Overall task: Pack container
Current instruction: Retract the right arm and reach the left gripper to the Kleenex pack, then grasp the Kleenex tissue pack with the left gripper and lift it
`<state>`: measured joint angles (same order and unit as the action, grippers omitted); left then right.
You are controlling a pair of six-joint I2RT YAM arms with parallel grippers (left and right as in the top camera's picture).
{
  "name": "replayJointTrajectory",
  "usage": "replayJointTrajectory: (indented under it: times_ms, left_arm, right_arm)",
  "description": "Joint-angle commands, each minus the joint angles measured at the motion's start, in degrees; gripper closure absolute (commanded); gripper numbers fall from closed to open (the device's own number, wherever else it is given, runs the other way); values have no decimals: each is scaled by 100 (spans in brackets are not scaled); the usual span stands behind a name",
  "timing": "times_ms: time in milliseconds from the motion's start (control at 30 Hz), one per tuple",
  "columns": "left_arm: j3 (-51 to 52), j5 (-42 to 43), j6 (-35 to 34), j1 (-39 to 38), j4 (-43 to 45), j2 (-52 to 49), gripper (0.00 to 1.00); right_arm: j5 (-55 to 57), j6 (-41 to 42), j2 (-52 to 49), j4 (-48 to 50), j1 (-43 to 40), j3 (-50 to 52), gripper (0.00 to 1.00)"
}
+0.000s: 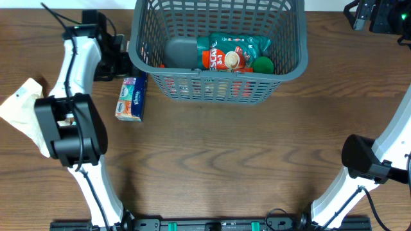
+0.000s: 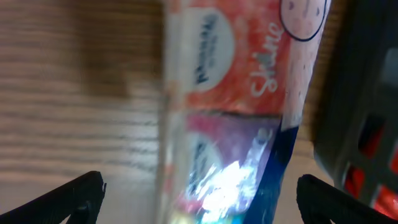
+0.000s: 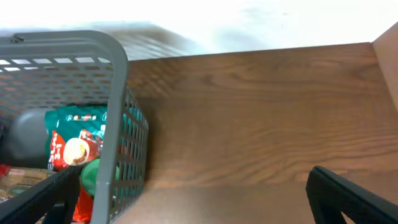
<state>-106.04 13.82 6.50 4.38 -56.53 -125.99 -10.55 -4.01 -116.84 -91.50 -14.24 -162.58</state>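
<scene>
The container (image 1: 218, 90), a big grey basket with slotted walls, sits at the far side of the wooden table (image 1: 225, 167), about in the middle. Inside it lie a teal and red pouch (image 1: 231, 51) and a green round thing (image 1: 262, 64) at the pouch's right end. Just outside the basket's near left corner a small packet (image 1: 131, 98) lies flat on the wood, beside the basket wall. The left gripper (image 2: 200, 180) hangs over the far end of that packet. Through its wrist camera the two fingers (image 2: 81, 196) stand wide apart with the packet between them, and neither finger looks to be touching it. The view is blurred, so I can make out only orange and purple panels on the packet and the dark basket wall at the right edge. Further left, near the table's edge, a cream bag (image 1: 22, 109) lies beside the left arm's elbow. The right gripper (image 3: 194, 171) is up at the far right corner of the scene, well apart from the packet. Its fingers (image 3: 348, 196) are also spread wide, over bare wood, with the basket's rounded corner to their left.
</scene>
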Motion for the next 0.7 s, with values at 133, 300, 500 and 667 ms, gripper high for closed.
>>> replayJointTrajectory:
  times_ms: [133,300,500,667]
  left_arm:
    - [-22,72,142,-212,127,-385,1]
    - [-22,66,140,-232,212,-605,1]
    - [-7,-22,142,-227,273,-809,1]
    - [-7,-103,142,-227,282,-817,3]
  right_arm:
    - [-46,-83,-48,-74,-44,28,1]
    - [-46,-83,-48,-107,-44,28,1]
    - [-46,-85,-48,-109,-44,28,1]
    - [-44,-85,-48,-109,-42,28,1]
